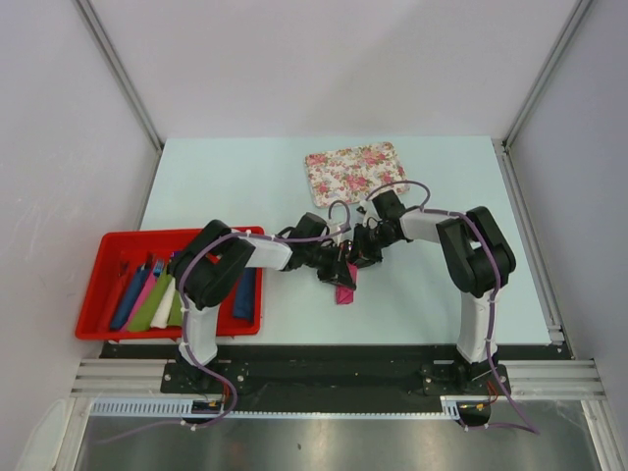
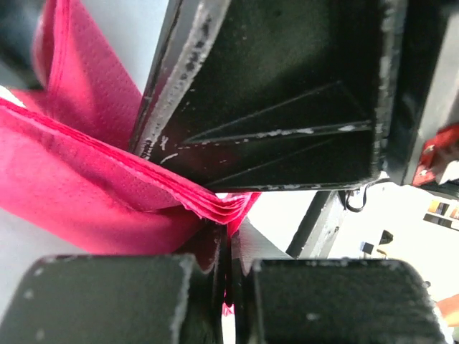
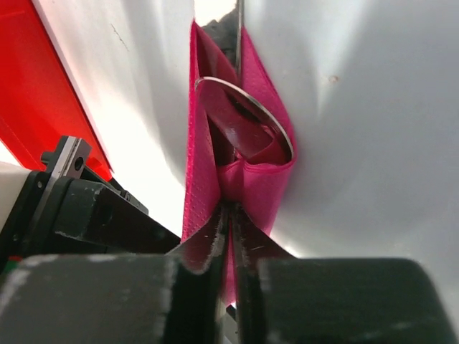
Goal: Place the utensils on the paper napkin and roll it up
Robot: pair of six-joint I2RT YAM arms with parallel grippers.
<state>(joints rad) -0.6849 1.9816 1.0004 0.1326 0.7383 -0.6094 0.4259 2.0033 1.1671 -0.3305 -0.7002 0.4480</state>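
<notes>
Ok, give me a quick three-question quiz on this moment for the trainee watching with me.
1. True or false: the left end effector and the right end effector are both shut on the paper napkin.
2. In the right wrist view, which utensil shows inside the napkin's fold? A fork, B spoon, C ladle.
3. Fill in: the red tray sits on the ___ arm's side of the table.
Key: 1 true; 2 B; 3 left.
</notes>
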